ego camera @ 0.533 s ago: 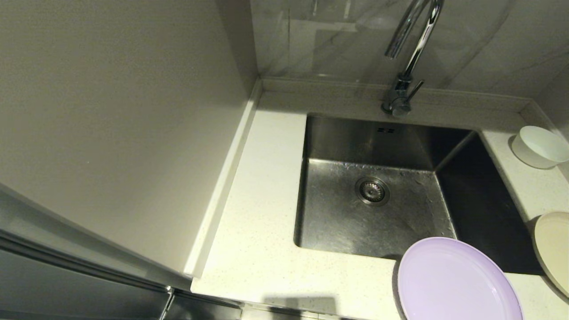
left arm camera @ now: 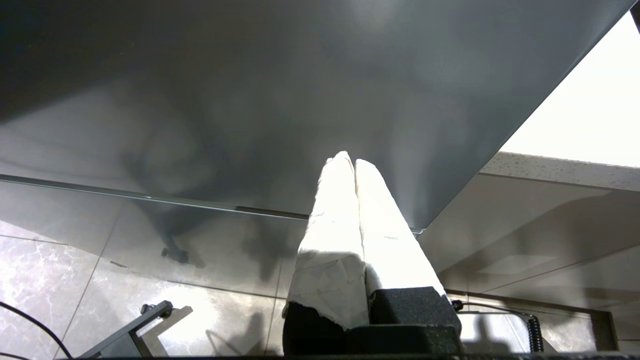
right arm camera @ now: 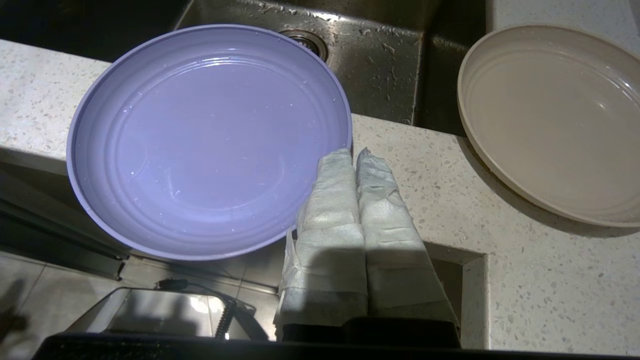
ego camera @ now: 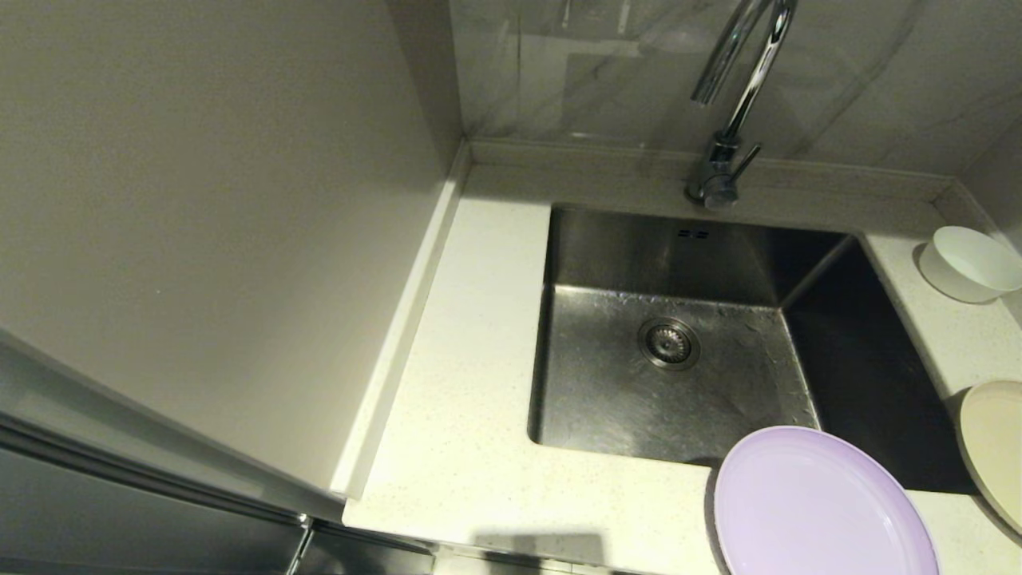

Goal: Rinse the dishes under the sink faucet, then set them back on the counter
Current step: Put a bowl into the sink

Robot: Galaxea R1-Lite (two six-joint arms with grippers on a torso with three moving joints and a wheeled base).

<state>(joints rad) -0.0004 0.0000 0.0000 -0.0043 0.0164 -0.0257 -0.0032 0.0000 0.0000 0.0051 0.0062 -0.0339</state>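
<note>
Resting low beside cabinet, left claw (left arm camera: 348,162) pinched closed, empty. Sink (ego camera: 615,399) centre of table (ego camera: 455,447), faucet (ego camera: 730,120) behind. Lilac plate (ego camera: 822,503) overhanging front edge; right claw (right arm camera: 352,155) closed, empty, beside it. Cream plate (ego camera: 994,447), white bowl (ego camera: 970,263) far right.

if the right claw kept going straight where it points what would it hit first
Probably the lilac plate: the shut right claw points at its near rim, by the counter edge, though depth is hard to judge.

Wet-looking lilac plate (ego camera: 822,503) on counter (ego camera: 463,447) edge
</note>
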